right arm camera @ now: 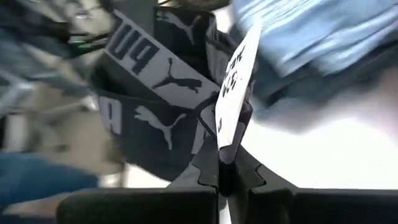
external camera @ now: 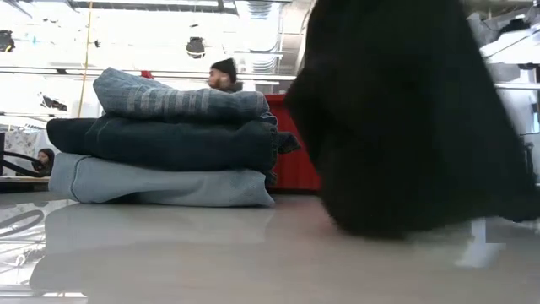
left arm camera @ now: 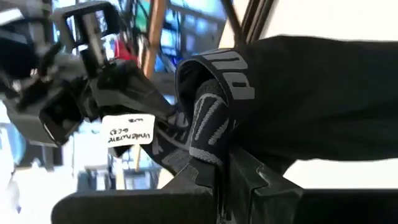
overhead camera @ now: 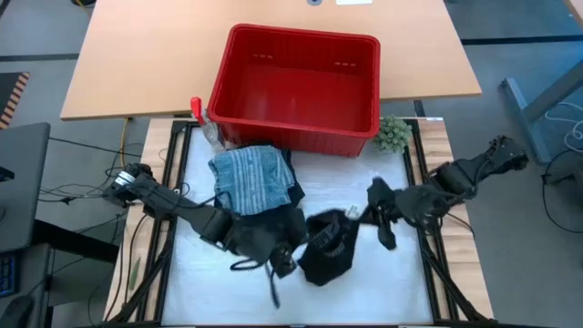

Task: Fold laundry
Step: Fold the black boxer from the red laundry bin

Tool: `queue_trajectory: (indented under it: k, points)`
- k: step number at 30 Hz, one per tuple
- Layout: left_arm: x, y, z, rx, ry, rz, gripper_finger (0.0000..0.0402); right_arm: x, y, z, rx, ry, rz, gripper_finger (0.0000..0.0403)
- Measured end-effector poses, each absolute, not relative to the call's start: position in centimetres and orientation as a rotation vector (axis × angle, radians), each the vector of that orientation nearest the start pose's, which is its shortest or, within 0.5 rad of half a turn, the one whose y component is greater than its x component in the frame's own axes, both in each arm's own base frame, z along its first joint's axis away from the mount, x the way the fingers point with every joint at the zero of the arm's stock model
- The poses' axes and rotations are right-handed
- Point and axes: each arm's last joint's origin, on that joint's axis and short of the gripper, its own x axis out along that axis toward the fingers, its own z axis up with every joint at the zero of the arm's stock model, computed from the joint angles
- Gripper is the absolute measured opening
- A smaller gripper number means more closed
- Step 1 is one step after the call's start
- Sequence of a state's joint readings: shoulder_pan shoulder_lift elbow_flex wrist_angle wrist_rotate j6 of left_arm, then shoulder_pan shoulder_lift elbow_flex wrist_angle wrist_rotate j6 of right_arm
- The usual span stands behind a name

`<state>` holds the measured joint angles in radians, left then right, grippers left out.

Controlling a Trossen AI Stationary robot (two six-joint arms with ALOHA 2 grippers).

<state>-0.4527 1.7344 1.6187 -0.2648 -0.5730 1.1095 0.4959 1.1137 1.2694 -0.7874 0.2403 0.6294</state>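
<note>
Both grippers, left [left arm camera: 227,165] & right [right arm camera: 219,158], clamp black garment [overhead camera: 328,248].

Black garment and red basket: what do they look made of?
Black garment: soft knit fabric, matte, with a woven elastic logo waistband; it sags and bunches. Red basket: looks like moulded plastic, slightly glossy, with rigid ribbed walls.
</note>
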Motion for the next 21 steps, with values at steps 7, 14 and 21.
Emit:
queue_trajectory:
  k: [7,14,21]
  points:
    - [37.6,-9.6,37.4,1.253,0.592,-0.046,0.0000,18.9,4.7,39.2,0.118,0.545,-0.109,0.0029]
    - [37.5,-7.1,37.7,1.239,0.694,-0.047,0.0000,16.2,2.8,38.6,-0.018,0.446,-0.116,0.0029]
    - [37.3,-14.8,33.9,0.968,0.701,-0.214,0.0000,15.7,9.5,30.6,0.154,0.269,0.169,0.0029]
